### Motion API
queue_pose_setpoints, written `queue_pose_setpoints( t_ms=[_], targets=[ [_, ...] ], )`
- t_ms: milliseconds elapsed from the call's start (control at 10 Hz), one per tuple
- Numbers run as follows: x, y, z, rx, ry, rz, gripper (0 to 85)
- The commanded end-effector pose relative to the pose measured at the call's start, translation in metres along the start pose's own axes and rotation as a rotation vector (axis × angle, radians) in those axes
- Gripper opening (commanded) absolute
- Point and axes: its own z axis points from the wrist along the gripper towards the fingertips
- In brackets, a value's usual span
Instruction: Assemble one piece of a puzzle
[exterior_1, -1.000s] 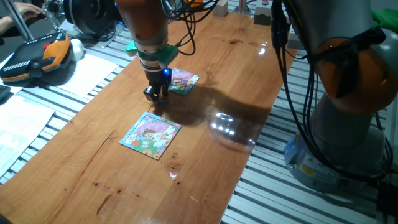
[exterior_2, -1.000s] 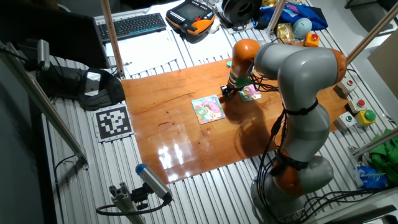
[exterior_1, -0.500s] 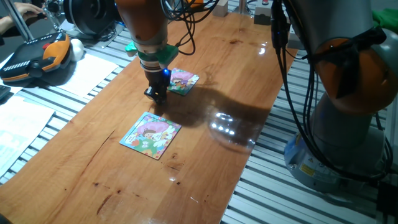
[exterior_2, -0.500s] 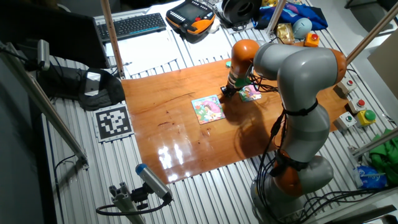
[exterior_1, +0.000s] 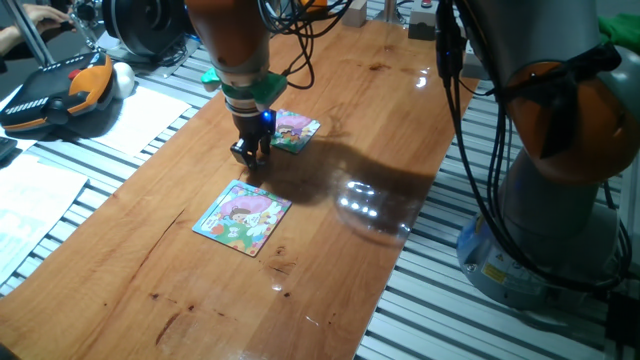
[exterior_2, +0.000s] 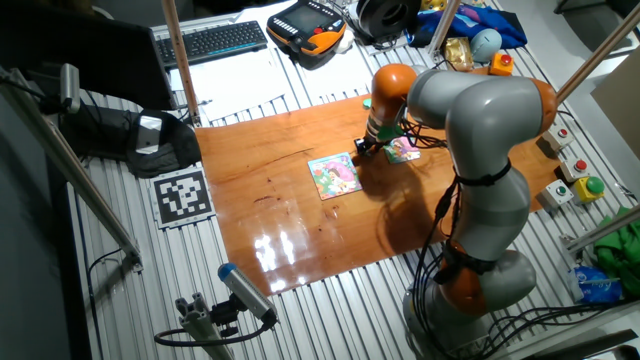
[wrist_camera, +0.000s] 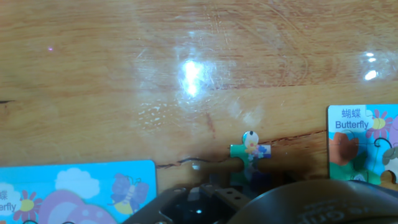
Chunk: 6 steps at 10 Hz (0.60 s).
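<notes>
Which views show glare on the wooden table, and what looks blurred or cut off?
Hand view: a bright glare patch on the table; the hand is blurred and cropped at the bottom edge, while the piece stays fairly sharp. One fixed view: lamp reflections beside the arm's shadow. The other fixed view: glare near the table's front edge.

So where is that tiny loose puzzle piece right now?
In the hand view, the piece sits on the wooden table at the gripper fingertips, between the large blue-bordered puzzle and the Butterfly puzzle.
</notes>
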Motion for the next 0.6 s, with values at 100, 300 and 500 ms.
queue_pose_setpoints(
  t_ms=[100, 300, 500],
  targets=[
    [0.0000, -0.0001, 0.0002, -0.001, 0.005, 0.000, 51.0],
    [0.0001, 0.0002, 0.0008, -0.001, 0.006, 0.000, 51.0],
    [0.0001, 0.0005, 0.0017, -0.004, 0.008, 0.002, 51.0]
  ],
)
